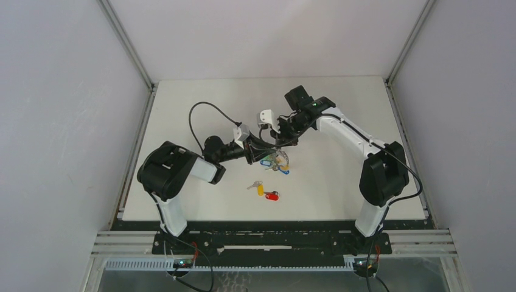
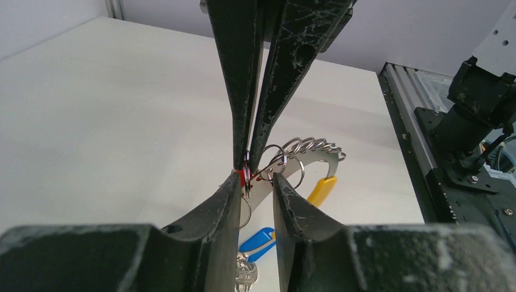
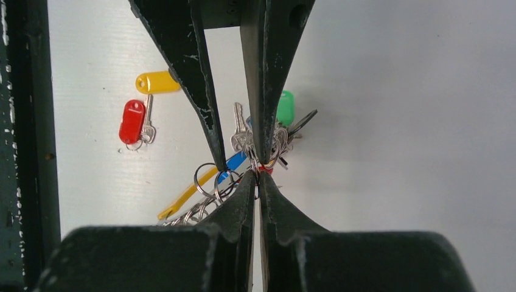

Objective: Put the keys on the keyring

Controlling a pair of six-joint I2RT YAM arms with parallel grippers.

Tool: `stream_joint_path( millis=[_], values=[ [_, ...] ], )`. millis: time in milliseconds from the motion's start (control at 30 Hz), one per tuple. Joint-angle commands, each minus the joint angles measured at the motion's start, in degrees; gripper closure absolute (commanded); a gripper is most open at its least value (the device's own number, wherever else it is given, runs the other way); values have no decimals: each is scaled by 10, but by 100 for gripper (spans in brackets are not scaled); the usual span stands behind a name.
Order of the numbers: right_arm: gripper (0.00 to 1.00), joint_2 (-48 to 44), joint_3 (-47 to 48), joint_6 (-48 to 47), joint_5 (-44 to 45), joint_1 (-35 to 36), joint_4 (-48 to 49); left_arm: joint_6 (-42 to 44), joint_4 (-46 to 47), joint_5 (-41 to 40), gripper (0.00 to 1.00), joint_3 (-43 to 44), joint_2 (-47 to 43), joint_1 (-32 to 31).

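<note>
The keyring was near the middle of the table, with the left gripper on its left and the right gripper just behind it. Two keys lay side by side on the table, nearer the arm bases, apart from the keyring.

There are two loose keys, one with a red tag and one with a yellow tag, and one keyring.

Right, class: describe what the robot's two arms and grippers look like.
The left arm and right arm have white shells between bulky black joints, and each trails a black cable. The left gripper and right gripper are black, with two tapering, scuffed fingers.
</note>
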Motion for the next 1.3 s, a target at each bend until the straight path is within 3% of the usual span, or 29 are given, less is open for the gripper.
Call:
stream_joint_path(
  millis=[0,1000,1267],
  values=[
    [100,9,46,2,55,21,-39,26,27,-5,70,7,-4,1],
    [100,22,81,-16,82,58,-70,4,27,39,82,32,23,-3],
    [100,24,82,-14,87,63,-69,0,27,46,100,34,15,-5]
  ],
)
